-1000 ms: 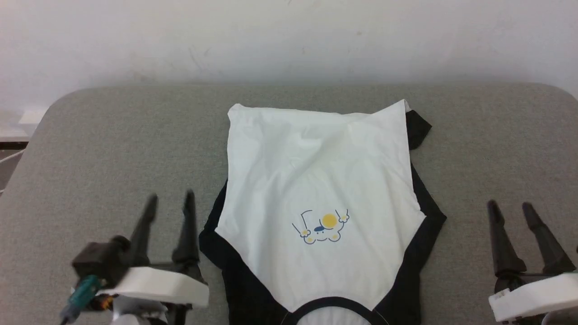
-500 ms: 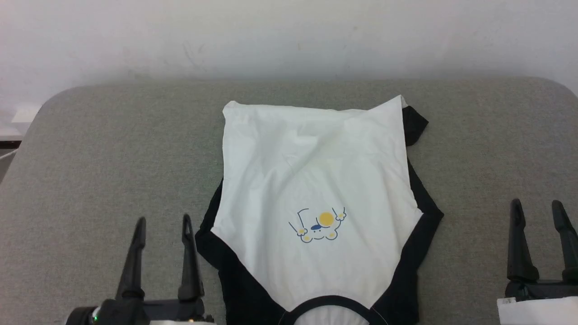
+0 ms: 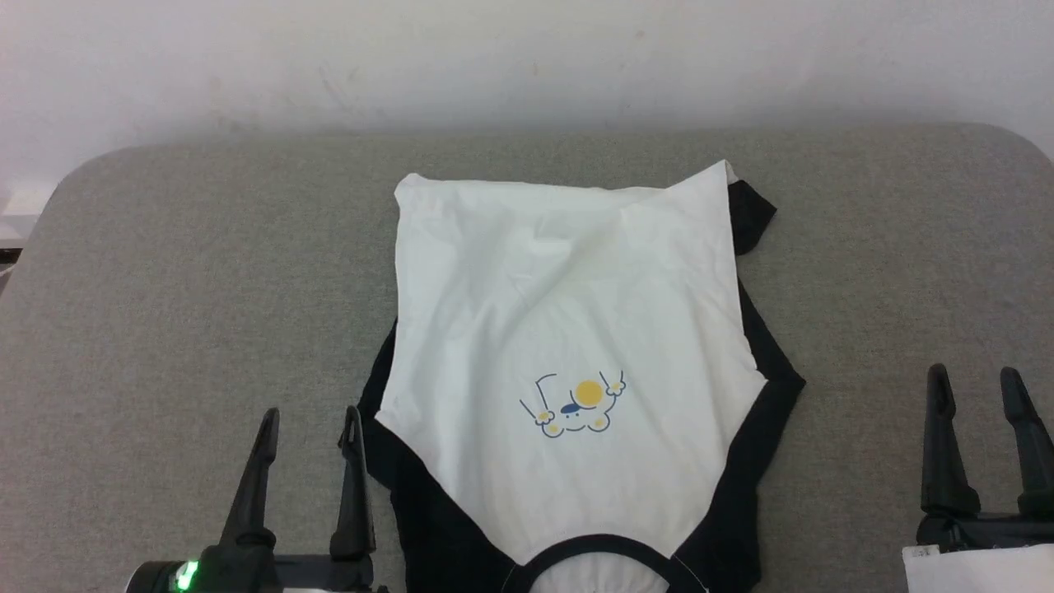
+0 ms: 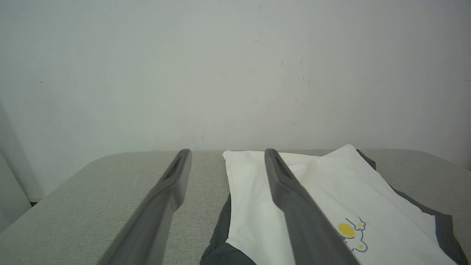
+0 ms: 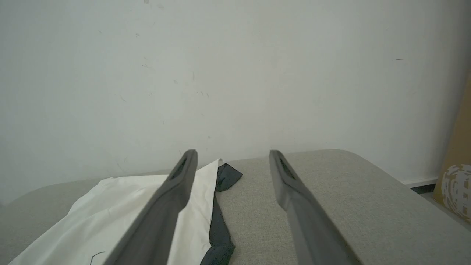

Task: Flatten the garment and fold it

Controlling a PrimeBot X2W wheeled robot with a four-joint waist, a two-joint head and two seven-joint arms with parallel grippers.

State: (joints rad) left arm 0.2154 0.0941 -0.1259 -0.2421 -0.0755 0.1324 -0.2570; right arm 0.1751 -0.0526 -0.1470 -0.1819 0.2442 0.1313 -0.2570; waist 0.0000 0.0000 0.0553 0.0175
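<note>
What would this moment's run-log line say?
garment: flat on grey surface, collar toward robot | left gripper: open, empty, beside garment | right gripper: open, empty, clear of garment

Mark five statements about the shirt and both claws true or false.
1. The raglan shirt lies on the grey padded table with its black collar toward the robot. True.
2. The left claw is shut on a black sleeve. False: it is open, with nothing between its fingers.
3. The right claw is open, off to the shirt's side over bare table. True.
4. The cartoon print is red and green. False: it is yellow and blue.
5. A black sleeve end pokes out at the shirt's far right corner. True.
</note>
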